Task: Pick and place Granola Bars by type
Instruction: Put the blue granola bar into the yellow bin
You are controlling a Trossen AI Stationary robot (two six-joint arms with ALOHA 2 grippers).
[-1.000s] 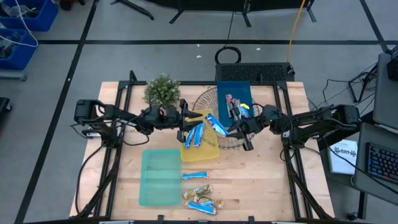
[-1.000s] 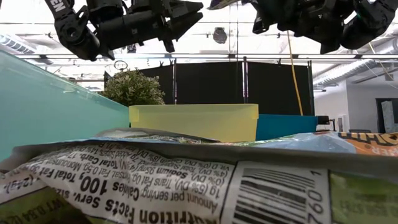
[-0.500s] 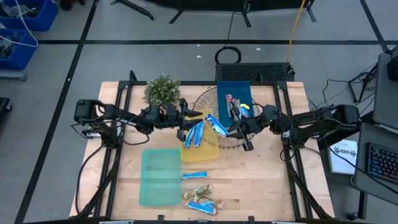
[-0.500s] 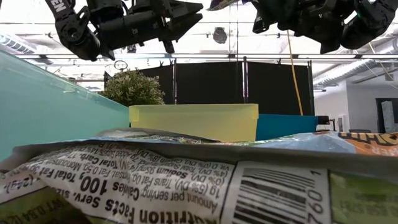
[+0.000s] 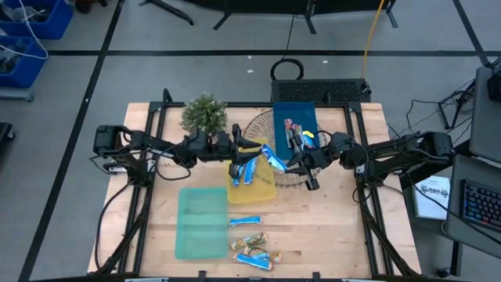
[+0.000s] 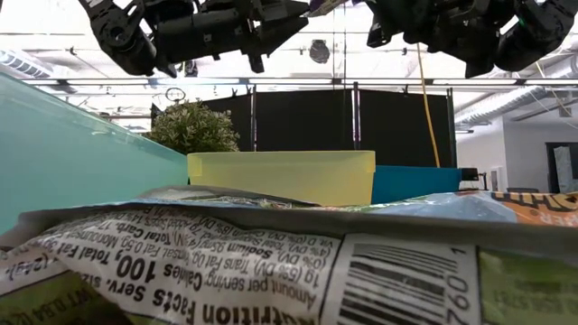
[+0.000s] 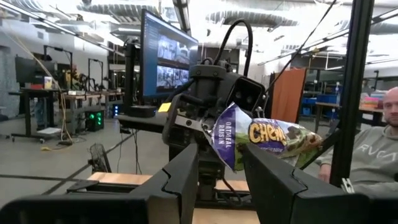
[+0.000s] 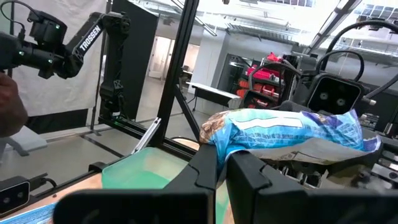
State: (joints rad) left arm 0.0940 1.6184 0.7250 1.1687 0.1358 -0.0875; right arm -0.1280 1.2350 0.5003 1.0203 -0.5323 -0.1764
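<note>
My right gripper (image 5: 290, 162) is shut on a blue-and-white granola bar (image 5: 272, 157), held in the air over the right edge of the yellow tray (image 5: 266, 192). My left gripper (image 5: 247, 149) is open and faces it from the left. In the left wrist view the bar (image 7: 267, 138) shows just beyond its two spread fingers, apart from them. Two blue-and-white bars (image 5: 244, 168) lie in the yellow tray. Blue-and-red bars (image 5: 294, 131) lie in the blue tray (image 5: 295, 110). More bars (image 5: 250, 241) lie on the table, near its near edge. My right gripper pinches the bar by one end (image 8: 219, 138) between its two fingers, coming level from the table's right, at a steep angle to the bar's length. The bar is lifted clear and sticks out roughly level toward the left gripper, its free end (image 8: 348, 134) unsupported.
A green tray (image 5: 202, 222) lies left of the loose bars. A potted plant (image 5: 204, 113) and a wicker basket (image 5: 262, 125) stand at the far side. One wrapper (image 6: 271, 262) lies right in front of the low camera. A person (image 7: 379, 149) sits beyond the table.
My left gripper has moved toward the table's right, closer to the bar in my right gripper, and stays open. My right gripper and its bar have kept still.
</note>
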